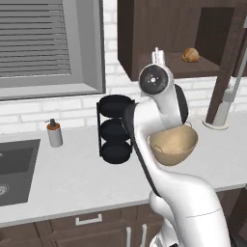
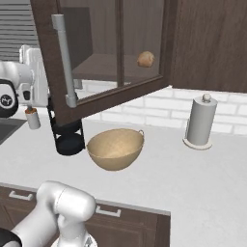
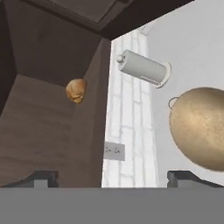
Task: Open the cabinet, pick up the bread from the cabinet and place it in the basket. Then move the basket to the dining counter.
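The cabinet (image 1: 144, 38) stands open, its glass-paned door (image 2: 116, 48) with the silver bar handle (image 2: 65, 60) swung out over the worktop. The bread (image 1: 190, 55) (image 2: 145, 59) (image 3: 76, 90), a small golden-brown roll, lies on the cabinet's shelf. On the grey worktop below sits the tan basket (image 1: 173, 144) (image 2: 116, 147) (image 3: 201, 127), holding nothing. My gripper (image 3: 113, 178) is raised in front of the cabinet's open side and faces the shelf, some way short of the bread. Its fingers are spread wide with nothing between them. The dining counter is out of view.
A black three-tier rack (image 1: 115, 130) (image 2: 67, 140) stands left of the basket. A paper towel holder (image 2: 200, 120) (image 3: 142, 68) is at the right by the brick wall. A soap dispenser (image 1: 54, 132) and the sink (image 1: 14, 164) lie far left. The open door juts out over the worktop.
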You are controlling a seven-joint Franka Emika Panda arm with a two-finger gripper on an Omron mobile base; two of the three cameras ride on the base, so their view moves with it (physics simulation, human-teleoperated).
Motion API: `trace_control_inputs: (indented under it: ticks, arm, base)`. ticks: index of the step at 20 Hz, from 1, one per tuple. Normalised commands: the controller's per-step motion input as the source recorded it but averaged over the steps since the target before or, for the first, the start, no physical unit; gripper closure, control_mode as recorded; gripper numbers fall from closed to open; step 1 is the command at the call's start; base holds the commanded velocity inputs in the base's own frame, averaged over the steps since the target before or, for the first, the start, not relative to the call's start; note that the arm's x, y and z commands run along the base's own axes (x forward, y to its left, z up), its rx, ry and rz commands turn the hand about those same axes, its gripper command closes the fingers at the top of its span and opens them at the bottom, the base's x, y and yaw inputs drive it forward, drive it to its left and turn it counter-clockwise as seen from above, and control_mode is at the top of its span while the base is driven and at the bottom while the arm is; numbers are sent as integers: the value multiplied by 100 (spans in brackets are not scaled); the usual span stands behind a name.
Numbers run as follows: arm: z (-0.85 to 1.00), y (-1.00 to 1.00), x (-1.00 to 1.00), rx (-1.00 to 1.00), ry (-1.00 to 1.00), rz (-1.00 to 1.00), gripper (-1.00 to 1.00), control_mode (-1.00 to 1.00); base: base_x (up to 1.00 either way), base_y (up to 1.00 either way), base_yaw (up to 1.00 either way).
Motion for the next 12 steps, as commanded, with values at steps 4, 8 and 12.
trace_control_inputs:
  ticks: [4,8,12]
  arm:
    - [36,-45,-1,24,0,-34,-100,-100]
    - [5,-39,5,13,-9,-40,-100,-100]
    - [-31,-51,16,10,-17,-44,-100,-100]
  base:
    - [0,0,0]
    - [0,0,0]
    - [0,0,0]
